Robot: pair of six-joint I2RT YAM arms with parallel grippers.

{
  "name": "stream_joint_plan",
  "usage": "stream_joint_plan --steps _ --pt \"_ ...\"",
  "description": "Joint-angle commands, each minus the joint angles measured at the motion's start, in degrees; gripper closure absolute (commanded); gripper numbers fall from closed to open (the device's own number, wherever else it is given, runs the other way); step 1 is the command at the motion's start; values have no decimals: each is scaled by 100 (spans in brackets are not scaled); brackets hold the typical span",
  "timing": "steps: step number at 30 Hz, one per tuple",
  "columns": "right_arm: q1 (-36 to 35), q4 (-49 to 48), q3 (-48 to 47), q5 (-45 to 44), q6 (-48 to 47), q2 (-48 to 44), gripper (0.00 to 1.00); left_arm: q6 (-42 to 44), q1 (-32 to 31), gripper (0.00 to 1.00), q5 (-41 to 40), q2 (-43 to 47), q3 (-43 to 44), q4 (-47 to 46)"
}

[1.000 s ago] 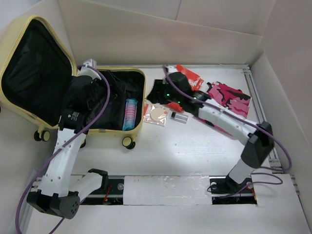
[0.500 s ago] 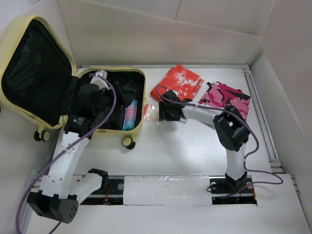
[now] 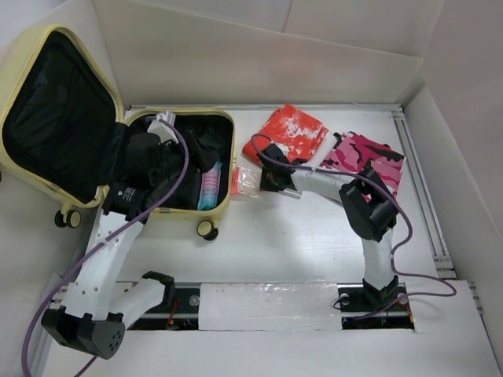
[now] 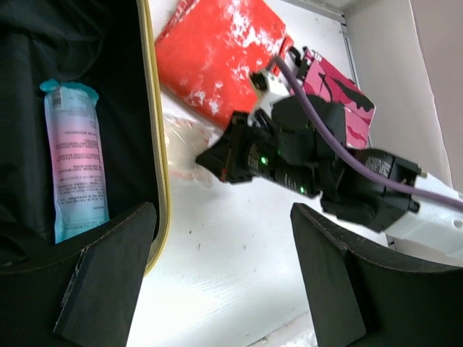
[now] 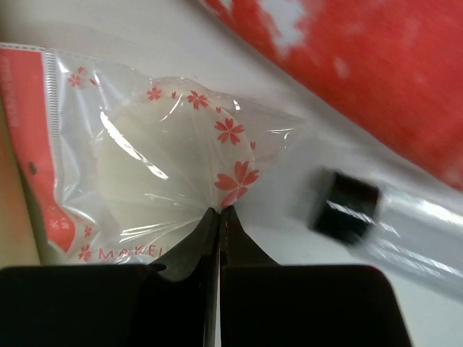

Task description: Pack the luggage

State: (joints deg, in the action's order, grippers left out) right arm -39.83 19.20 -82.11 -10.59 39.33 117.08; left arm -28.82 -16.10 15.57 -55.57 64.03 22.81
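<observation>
Your luggage (image 3: 224, 206) sits at the far left of the tabletop (image 3: 299, 243), lying open. Its lid stands up against the left wall with the black lining showing, and its base half lies flat on its back with its small wheels sticking out from the near side. Inside the base, near the right rim, lies 1 pink and blue tube (image 4: 72, 159).

Your left claw (image 4: 221, 217) hangs over the base half with its 2 fingers (image 4: 108, 282) set wide apart and nothing between them. From its wrist camera you look across the yellow rim toward the other arm.

Your right claw (image 5: 219, 217) is down at the tabletop just beside the right rim of the luggage. Its jaws are pressed together on the edge of a clear plastic packet (image 5: 166, 166) printed with small red blossoms, pinching the film into a crease. A pale round pad shows inside the packet.

Just right of that packet lies a small clear bottle (image 5: 347, 210) with a black cap, blurred in the wrist view. Beyond it rests a folded red and white cloth (image 3: 287, 129), and to its right a pink and black cloth (image 3: 365, 153), partly behind the right arm.
</observation>
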Motion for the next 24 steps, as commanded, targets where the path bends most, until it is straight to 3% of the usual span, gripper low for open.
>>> stream_joint_plan --steps 1,7,10,13,17,18,20,21,24 --pt "-85 110 343 -347 119 -790 100 209 -25 28 -151 -102 662 -180" --pt "-156 742 529 -883 -241 -2388 100 210 -25 28 -151 -401 1514 -233" --pt "-217 796 327 -735 -356 -2681 100 210 -25 28 -151 -455 1823 -128" --pt "-384 480 -206 -140 -505 -2586 100 140 -25 28 -221 -455 2227 -57" --pt "-727 85 -1472 995 -409 -1342 100 87 -25 28 -502 -455 2728 92" --pt "-780 -90 -1780 1258 -330 -1076 95 87 -25 28 -503 -455 2790 153" --pt "-842 56 -2865 1971 -259 -548 73 148 -25 28 -503 -455 2843 154" --pt "-842 527 -3186 2051 -207 -163 48 148 -25 28 -555 -455 2791 154" --pt "-658 884 -3130 1711 -460 -367 25 148 -25 28 -555 -393 2562 154"
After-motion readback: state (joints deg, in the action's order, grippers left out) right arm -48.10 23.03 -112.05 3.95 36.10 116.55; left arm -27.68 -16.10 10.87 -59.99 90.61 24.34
